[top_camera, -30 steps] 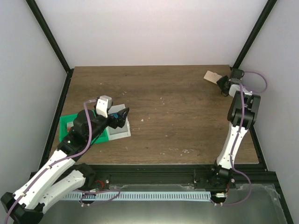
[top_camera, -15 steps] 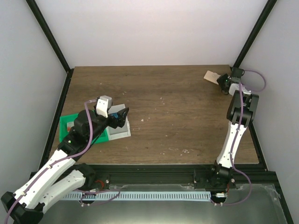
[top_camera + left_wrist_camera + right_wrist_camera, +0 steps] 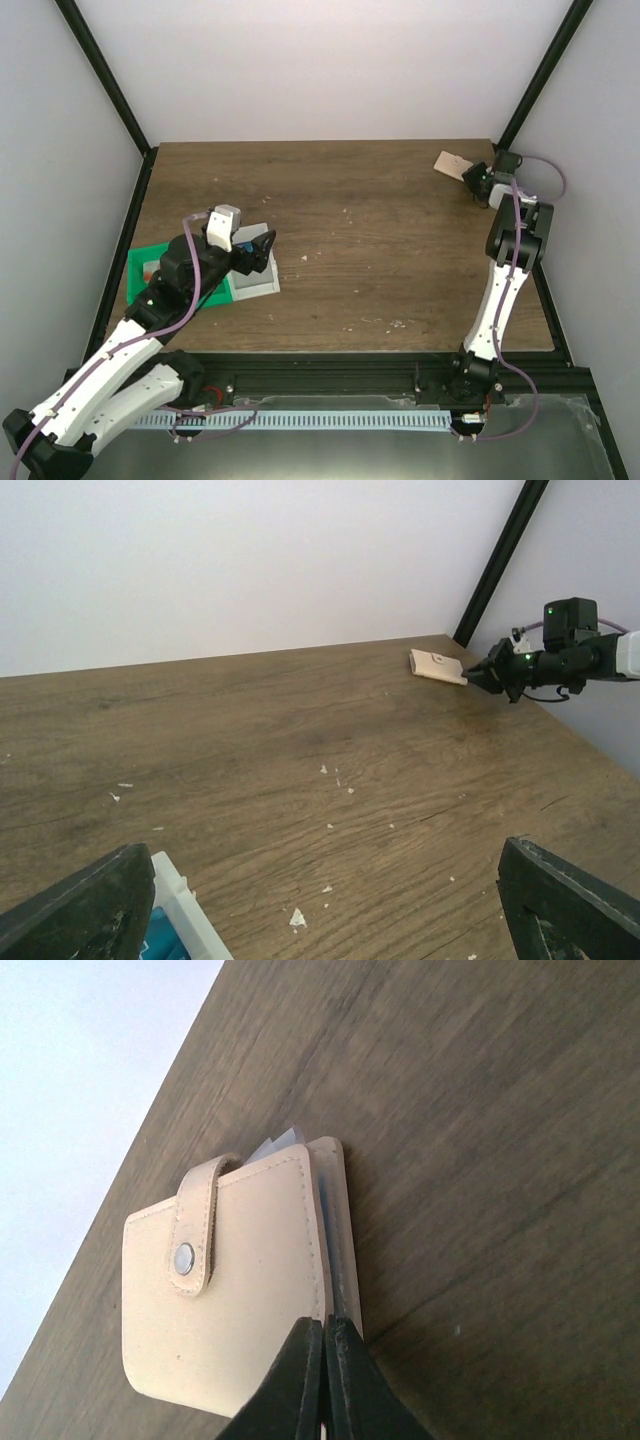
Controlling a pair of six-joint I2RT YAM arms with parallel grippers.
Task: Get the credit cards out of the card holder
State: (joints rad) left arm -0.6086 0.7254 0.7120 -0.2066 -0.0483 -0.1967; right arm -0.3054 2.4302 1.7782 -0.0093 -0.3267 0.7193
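The tan card holder (image 3: 452,163) lies folded shut at the table's far right corner, its snap strap fastened (image 3: 230,1280). The credit cards are hidden inside; only thin pale edges peek from its top. My right gripper (image 3: 472,177) is shut, and its black fingertips (image 3: 324,1322) meet at the slit of the holder's open side, touching its edge. I cannot tell whether anything is pinched between them. From the left wrist view the holder (image 3: 435,665) and the right gripper (image 3: 470,678) show far off. My left gripper (image 3: 255,250) is open and empty (image 3: 325,850), hovering at the left.
A translucent white box (image 3: 255,280) sits under the left gripper with something blue (image 3: 160,940) inside, partly over a green tray (image 3: 145,275). Small white crumbs dot the wooden table (image 3: 350,215). Black frame posts stand at the far corners, close behind the holder.
The right gripper's jaws have closed fully at the holder's edge, and the holder has shifted slightly left. The left arm has barely moved.
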